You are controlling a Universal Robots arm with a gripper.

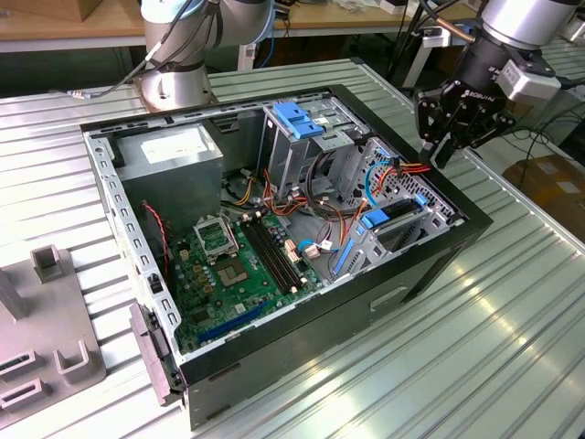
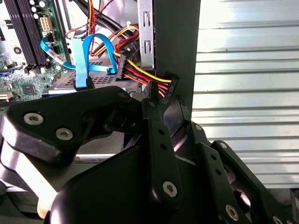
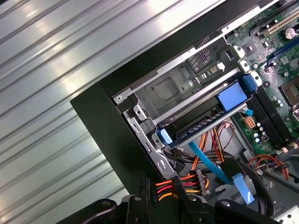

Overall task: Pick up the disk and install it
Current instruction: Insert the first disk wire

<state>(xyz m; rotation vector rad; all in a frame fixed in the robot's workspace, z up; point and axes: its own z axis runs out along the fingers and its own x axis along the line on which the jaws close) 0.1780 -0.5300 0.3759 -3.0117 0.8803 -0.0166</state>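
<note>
The disk (image 1: pixel 398 222) lies in the drive bay at the case's front corner, on the exterior view's right, its blue frame along the edge. In the first wrist view the disk (image 3: pixel 205 123) rests slanted in the metal bay, a blue tab at one end. My gripper (image 1: pixel 438 146) hangs above the case's rim just beyond that corner, clear of the disk. Its black fingers (image 2: pixel 156 126) stand a little apart with nothing between them. A power plug on red, yellow and black wires (image 3: pixel 187 181) lies close under the fingertips, and a blue data cable (image 2: pixel 88 56) loops over the bay.
The open computer case (image 1: pixel 430 265) sits on a ribbed metal table (image 1: pixel 512 320). Inside are the motherboard (image 1: pixel 238 265), a grey power supply box (image 1: pixel 178 151) and a tall drive cage with a blue latch (image 1: pixel 297 119). A grey fixture (image 1: pixel 41 338) stands at the exterior view's left.
</note>
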